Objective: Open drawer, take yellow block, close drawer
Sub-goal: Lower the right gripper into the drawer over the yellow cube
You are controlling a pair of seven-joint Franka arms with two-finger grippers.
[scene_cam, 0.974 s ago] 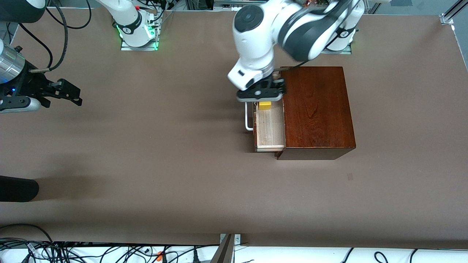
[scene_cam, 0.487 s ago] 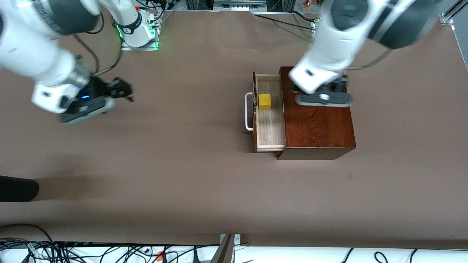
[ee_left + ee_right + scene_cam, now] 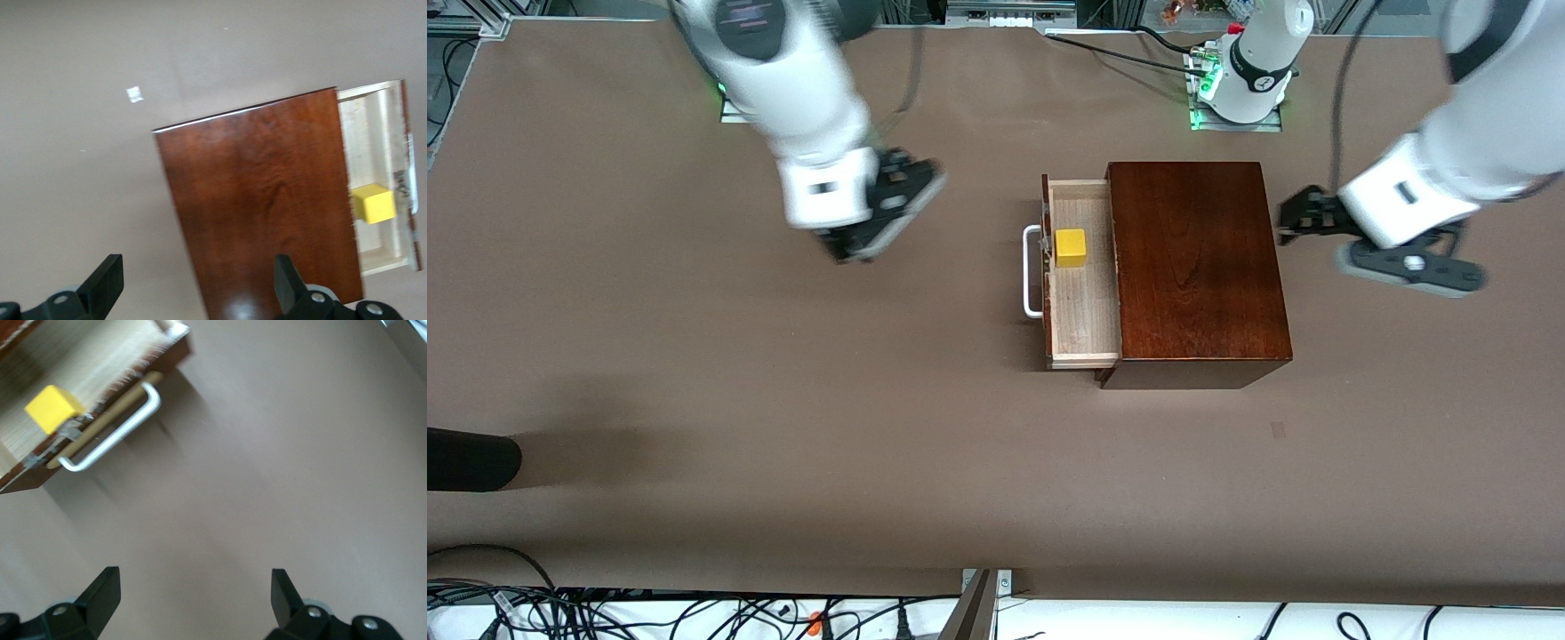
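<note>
- The drawer (image 3: 1083,271) is pulled out of the dark wooden box (image 3: 1196,267), its white handle (image 3: 1032,272) facing the right arm's end of the table (image 3: 783,400).
- The yellow block (image 3: 1071,248) sits inside the drawer.
- The left claw (image 3: 1303,218) hangs wide open and empty over the table beside the box.
- The right claw (image 3: 903,200) hangs wide open and empty over the table.
- No readable writing shows.

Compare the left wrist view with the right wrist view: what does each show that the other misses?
Only the left wrist view shows the wooden box top and a pale scrap on the table. Both wrist views show the white handle. Both show the open drawer, the yellow block in it, and their own open pincer: left pincer, right pincer.
</note>
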